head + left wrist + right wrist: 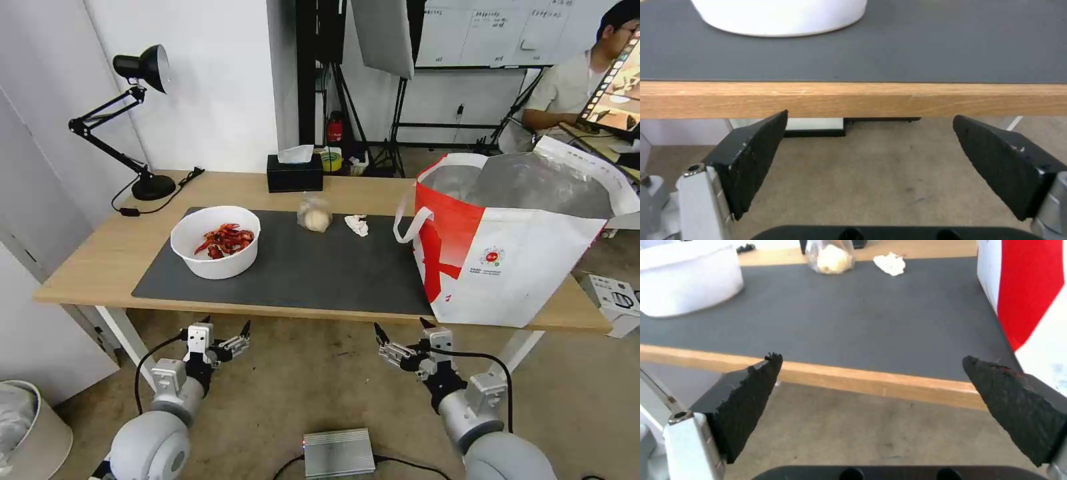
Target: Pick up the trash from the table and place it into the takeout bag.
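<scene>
While both arms hang below the surface (333, 187) edge, the left gripper (225, 331) and right gripper (400, 333) hold their fingers apart, empty. On the grey mat (320, 267) sit the white bowl (215, 241), bagged lump (314, 213) and crumpled tissue (357, 225); the takeout bag (513, 240) stands at the right end.

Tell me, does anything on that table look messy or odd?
Nothing is spilled. A crumpled tissue and a bagged lump lie loose on the mat beside the takeout bag. Right gripper's fingertips look frayed.
</scene>
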Motion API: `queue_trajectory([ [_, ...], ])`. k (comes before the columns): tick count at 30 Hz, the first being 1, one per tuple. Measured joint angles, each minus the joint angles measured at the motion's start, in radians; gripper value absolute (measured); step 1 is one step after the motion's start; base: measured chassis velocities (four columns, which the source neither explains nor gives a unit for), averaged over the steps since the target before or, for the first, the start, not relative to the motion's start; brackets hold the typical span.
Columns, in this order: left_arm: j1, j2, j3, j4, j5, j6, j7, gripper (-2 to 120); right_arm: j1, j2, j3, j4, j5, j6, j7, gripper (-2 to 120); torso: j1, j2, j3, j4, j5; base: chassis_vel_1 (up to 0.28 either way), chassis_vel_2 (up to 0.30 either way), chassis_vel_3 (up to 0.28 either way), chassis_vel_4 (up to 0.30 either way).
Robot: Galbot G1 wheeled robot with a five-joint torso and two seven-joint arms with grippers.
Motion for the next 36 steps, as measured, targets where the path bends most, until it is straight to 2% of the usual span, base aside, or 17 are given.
queue_trajectory([
  [6,0.001,-0.012,0.011,0.008,0.017,-0.004,0.001,100,0.079,-0.007,-0.013,-0.008,0.088,-0.013,-0.029,100,0.000,0.000,0.000,0.0003,0.0000,0.000,0.000,0.000,0.000],
  [13,-0.004,-0.015,0.008,0.001,0.022,-0.005,0.000,100,0.260,-0.032,-0.082,-0.105,0.175,-0.010,-0.062,100,0.000,0.000,0.000,0.0003,0.0000,0.000,0.000,0.000,0.000],
  [19,-0.005,-0.019,0.016,-0.005,0.028,-0.004,-0.003,100,0.359,-0.044,-0.132,-0.157,0.187,-0.013,-0.055,100,0.000,0.000,0.000,0.0002,0.0000,0.000,0.000,0.000,0.000],
  [27,-0.005,-0.018,0.019,-0.004,0.033,-0.002,-0.006,100,0.559,-0.055,-0.237,-0.245,0.170,-0.067,0.018,100,0.000,0.000,0.000,0.0002,-0.0001,0.000,0.000,0.000,0.000],
  [29,-0.006,-0.018,0.020,-0.003,0.034,-0.001,-0.008,100,0.639,-0.049,-0.287,-0.281,0.161,-0.107,0.057,100,0.000,0.000,0.000,0.0003,-0.0001,0.000,0.000,0.000,0.000],
  [33,-0.006,-0.020,0.022,-0.003,0.036,-0.001,-0.008,100,0.696,-0.036,-0.326,-0.309,0.155,-0.158,0.104,100,0.000,0.000,0.000,0.0003,0.0000,0.000,0.000,0.000,0.000],
  [36,-0.008,-0.023,0.023,-0.002,0.038,-0.001,-0.009,100,0.752,-0.016,-0.375,-0.334,0.150,-0.235,0.183,100,0.000,0.000,0.000,0.0003,-0.0001,0.000,0.000,0.000,0.000],
])
